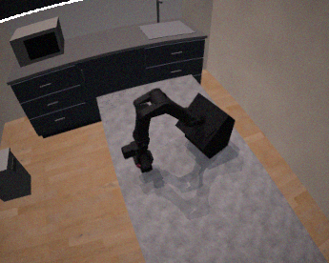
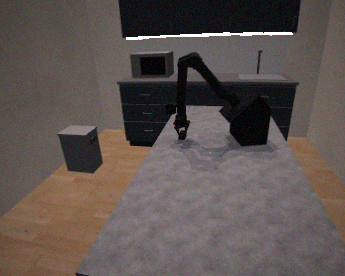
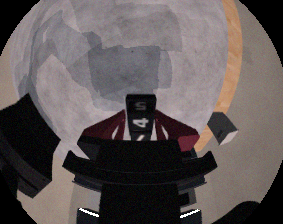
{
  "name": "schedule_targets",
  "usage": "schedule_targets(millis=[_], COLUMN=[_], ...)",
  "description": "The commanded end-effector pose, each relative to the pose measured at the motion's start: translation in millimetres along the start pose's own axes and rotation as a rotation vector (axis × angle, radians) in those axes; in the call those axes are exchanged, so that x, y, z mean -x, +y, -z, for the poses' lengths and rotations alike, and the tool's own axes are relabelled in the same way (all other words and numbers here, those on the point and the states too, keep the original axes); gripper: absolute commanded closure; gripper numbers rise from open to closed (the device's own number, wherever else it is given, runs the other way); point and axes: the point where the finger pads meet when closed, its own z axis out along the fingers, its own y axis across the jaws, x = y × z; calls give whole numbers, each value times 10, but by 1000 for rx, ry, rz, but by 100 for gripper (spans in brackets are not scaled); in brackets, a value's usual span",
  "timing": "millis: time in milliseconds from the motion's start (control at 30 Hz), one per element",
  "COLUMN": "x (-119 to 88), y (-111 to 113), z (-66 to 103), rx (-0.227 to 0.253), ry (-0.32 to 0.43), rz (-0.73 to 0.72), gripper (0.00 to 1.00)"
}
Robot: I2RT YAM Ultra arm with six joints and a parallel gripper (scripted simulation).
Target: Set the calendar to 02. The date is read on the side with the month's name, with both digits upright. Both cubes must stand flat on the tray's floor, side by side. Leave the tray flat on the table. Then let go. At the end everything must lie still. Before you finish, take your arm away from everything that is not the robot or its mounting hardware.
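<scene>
A small black block (image 3: pixel 147 98) (image 2: pixel 182 134) with pale numerals stands on the table near its left edge. In the wrist view it shows a 4 turned sideways, what looks like a 5 above it and part of a 7 below. I cannot separate the two cubes from the tray, and no month's name is legible. My gripper (image 3: pixel 140 113) (image 2: pixel 182 129) is part open above the block, pointing down. Its dark red fingers stand on either side of the block's near part, very close to its sides. The lower part is hidden behind the gripper body.
The grey table (image 1: pixel 236 214) (image 2: pixel 213 215) carries the black robot base (image 1: pixel 210 129) (image 2: pixel 250 122) to the right of the gripper. The table's left edge is close to the block. A grey cabinet (image 1: pixel 10 178) (image 2: pixel 80 150) stands on the floor beyond that edge.
</scene>
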Motion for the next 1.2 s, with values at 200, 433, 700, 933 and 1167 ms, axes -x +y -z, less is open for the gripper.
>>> schedule_targets(millis=[200, 433, 700, 933, 1167], x=[7, 7, 7, 7, 7], y=[-34, -34, -34, -34, -34], z=[17, 17, 17, 17, 17], rx=[-10, -10, -10, -10, -10], ry=[-2, -2, -2, -2, -2], rz=[1, 1, 1, 1, 1], gripper=[73, 73, 73, 73, 73])
